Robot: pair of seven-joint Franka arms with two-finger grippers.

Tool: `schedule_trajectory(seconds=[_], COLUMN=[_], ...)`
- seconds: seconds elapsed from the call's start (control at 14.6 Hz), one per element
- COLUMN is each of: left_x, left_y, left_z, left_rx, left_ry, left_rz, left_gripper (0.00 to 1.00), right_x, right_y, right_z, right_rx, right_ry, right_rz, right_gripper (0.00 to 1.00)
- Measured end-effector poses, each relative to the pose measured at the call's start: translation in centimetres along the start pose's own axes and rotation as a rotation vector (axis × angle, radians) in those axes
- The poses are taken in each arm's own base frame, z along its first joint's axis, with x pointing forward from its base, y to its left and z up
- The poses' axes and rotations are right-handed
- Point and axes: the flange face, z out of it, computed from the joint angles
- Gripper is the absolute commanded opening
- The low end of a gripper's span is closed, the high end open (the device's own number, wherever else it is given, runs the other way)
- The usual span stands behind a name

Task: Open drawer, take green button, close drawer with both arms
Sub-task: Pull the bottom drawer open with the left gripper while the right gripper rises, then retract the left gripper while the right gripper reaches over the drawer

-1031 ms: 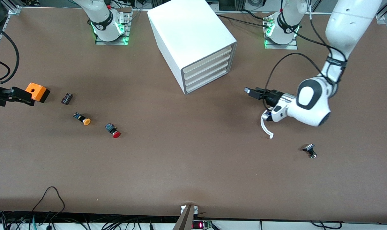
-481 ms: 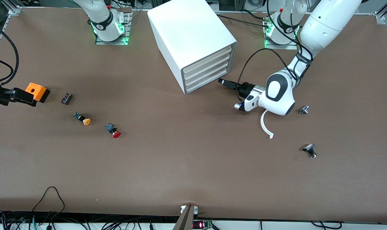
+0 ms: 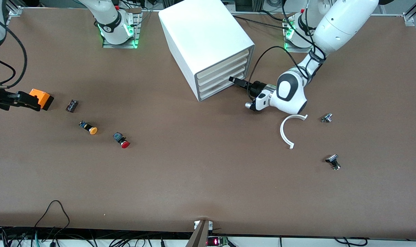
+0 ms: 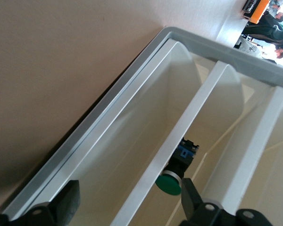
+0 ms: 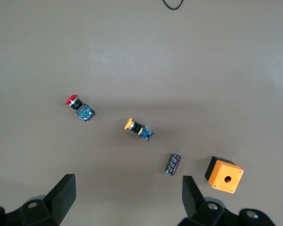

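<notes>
The white cabinet (image 3: 208, 37) stands at the table's middle with all its drawers pushed in. The lowest drawer (image 3: 221, 90) is shut; its front (image 4: 132, 136) fills the left wrist view. The green-capped button (image 4: 170, 182) lies inside, just over that front's rim. My left gripper (image 3: 233, 81) is open and empty, level with the lower drawer fronts and right in front of them (image 4: 129, 207). My right gripper (image 3: 21, 100) is open and empty (image 5: 128, 200), held over the table at the right arm's end.
An orange box (image 3: 43, 97), a small dark block (image 3: 71, 105), an orange-capped button (image 3: 89, 128) and a red-capped button (image 3: 122, 141) lie near the right gripper. A white curved strip (image 3: 286, 132) and two small metal parts (image 3: 327, 117) (image 3: 333, 162) lie toward the left arm's end.
My left arm has swung from the open table to the cabinet, bringing its gripper to the drawer fronts and uncovering the curved strip. The right gripper has barely shifted.
</notes>
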Motion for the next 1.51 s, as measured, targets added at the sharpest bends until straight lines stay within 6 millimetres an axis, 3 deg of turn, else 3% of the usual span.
schedule_trajectory(seconds=[0.07, 0.14, 0.21, 0.41, 0.55, 0.62, 0.76, 0.89, 1.03, 1.1, 1.17, 1.37, 1.51], left_x=[-0.2, -0.3, -0.4, -0.3, 0.3, 1.1, 2.9, 4.3, 4.8, 4.8, 4.9, 4.9, 5.0], left_y=[0.1, 0.3, 0.3, 0.4, 0.8, 1.3, 1.5, 1.1, 0.5, 0.3, 0.3, 0.2, -0.2], left_z=[0.9, 1.6, 2.1, 2.2, 0.8, -0.9, -6.3, -11.9, -15.4, -16.1, -16.3, -16.7, -18.9], left_rx=[0.010, 0.021, 0.030, 0.031, 0.079, 0.130, 0.194, 0.213, 0.223, 0.229, 0.230, 0.234, 0.271], left_ry=[-0.001, -0.006, -0.010, -0.009, -0.005, 0.007, 0.082, 0.170, 0.224, 0.234, 0.236, 0.250, 0.305], left_rz=[0.001, 0.005, 0.007, 0.009, 0.064, 0.108, 0.150, 0.175, 0.182, 0.180, 0.180, 0.178, 0.176], left_gripper=[0.38, 0.07, 0.00, 0.00, 0.00, 0.00, 0.00, 0.00, 0.00, 0.14, 0.99, 1.00, 1.00], right_x=[0.1, 0.1, 0.2, 0.3, 0.3, 0.4, 0.4, 0.4, 0.1, 0.1, 0.2, 0.9, 1.2], right_y=[-0.4, -0.4, -0.3, 0.0, -0.4, -0.9, -2.7, -6.6, -11.4, -13.2, -14.4, -16.6, -18.7], right_z=[-0.1, -0.1, 0.0, 0.2, 0.2, 0.2, 0.1, 0.0, 0.1, 0.4, 0.9, 3.5, 4.9], right_rx=[-0.005, -0.006, -0.006, -0.007, -0.005, 0.001, 0.026, 0.039, 0.055, 0.074, 0.087, 0.093, 0.090], right_ry=[0.006, 0.008, 0.012, 0.022, 0.023, 0.024, 0.027, 0.028, 0.024, 0.022, 0.020, -0.008, -0.017], right_rz=[-0.005, -0.006, -0.004, 0.000, -0.007, -0.013, -0.037, -0.092, -0.149, -0.169, -0.182, -0.211, -0.253], right_gripper=[1.00, 1.00, 1.00, 1.00, 1.00, 1.00, 1.00, 1.00, 1.00, 1.00, 1.00, 1.00, 1.00])
